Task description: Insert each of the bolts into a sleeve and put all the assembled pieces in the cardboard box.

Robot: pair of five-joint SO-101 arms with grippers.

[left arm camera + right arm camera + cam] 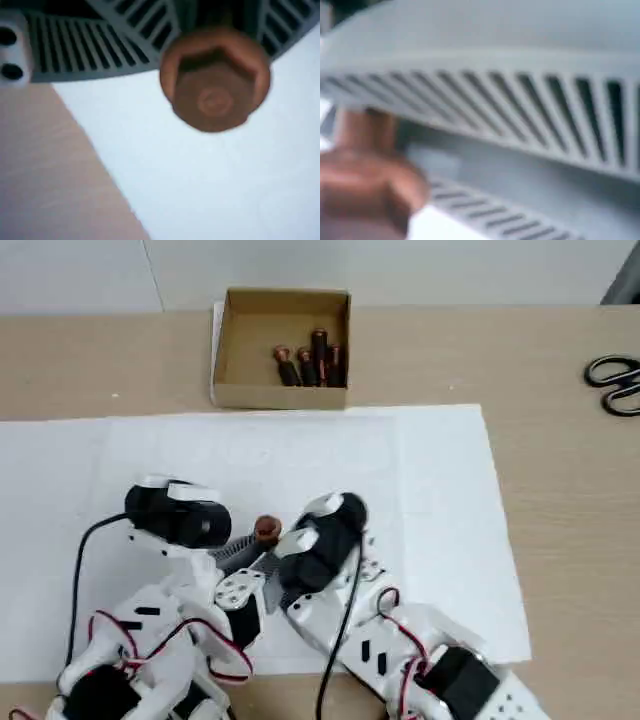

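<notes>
Bolt point(266, 530): copper-coloured, located near the front middle of the white sheet point(440, 500), between the tips of both arms. In the left wrist view its head faces the camera, with grey ribbed fingers point(75, 50) closing in on either side. The shank is hidden, so it cannot be told whether a sleeve is fitted.

Left gripper point(256, 542): clenched on the bolt, holding it above the sheet. The arm comes in from the front left, its black motor housing just beside the bolt.

Right gripper point(282, 540): pressed close against the bolt from the other side. The right wrist view shows the bolt next to blurred ribbed surfaces, and whether this tool is clamped or released cannot be told.

Cardboard box point(232, 350): at the back of the table point(560, 490), touching the far edge of the sheet and well apart from both arms. Several assembled pieces point(310, 362) lie together in its right half.

Scissors point(615, 383): at the right edge of the table, off the sheet
</notes>
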